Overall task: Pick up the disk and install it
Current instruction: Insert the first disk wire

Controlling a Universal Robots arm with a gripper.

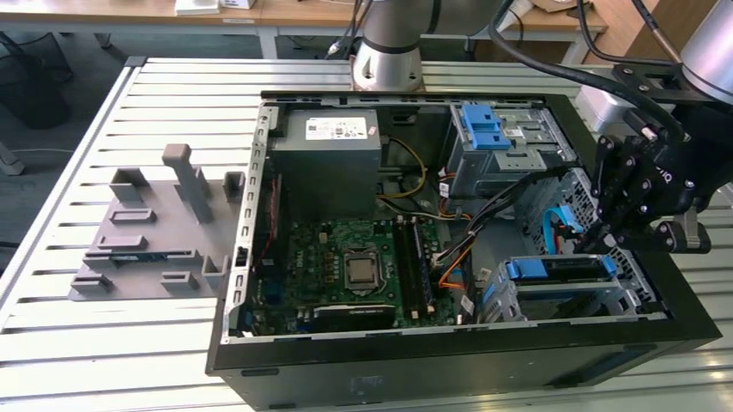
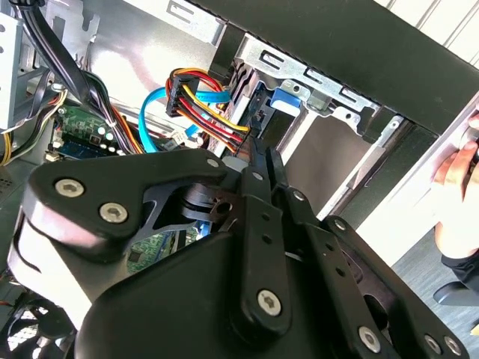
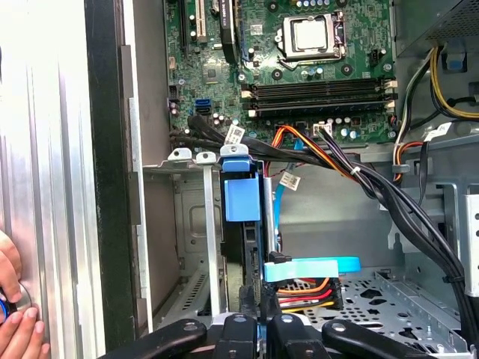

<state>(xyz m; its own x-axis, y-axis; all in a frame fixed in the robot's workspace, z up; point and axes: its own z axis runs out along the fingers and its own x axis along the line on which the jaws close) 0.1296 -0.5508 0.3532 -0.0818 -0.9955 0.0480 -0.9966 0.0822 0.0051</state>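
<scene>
Scene: an open black computer case (image 1: 458,360) lies on its side on a slatted metal desk (image 1: 69,154), its inside facing up.
Arm: the robot arm reaches in from the exterior view's right, and the black pincer (image 1: 627,233) hangs over the near right corner of the case.
Pincer state: in the second wrist view the 2 fingers (image 2: 262,187) stand close together, tips down by the bay; I cannot tell whether they are closed or grip anything.
Disk: the disk (image 1: 558,269) sits on edge inside the lower metal bay of the case, its blue bracket showing at the top; in the first wrist view the blue bracket (image 3: 242,196) stands between grey sheet-metal walls, just in front of the fingers.
Cables: a bundle of red, orange, yellow and black wires (image 3: 305,291) with a light blue flat cable (image 3: 314,268) lies beside the disk.
Board: the green circuit board (image 1: 349,266) with its square silver chip fills the middle of the case.
Other bay: a grey cage with a blue latch (image 1: 487,129) sits at the far right corner.
Fixture: a grey plastic fixture (image 1: 154,232) rests on the desk, at the exterior view's left of the case.
Person: a hand (image 3: 15,314) touches the desk edge outside the case.
</scene>
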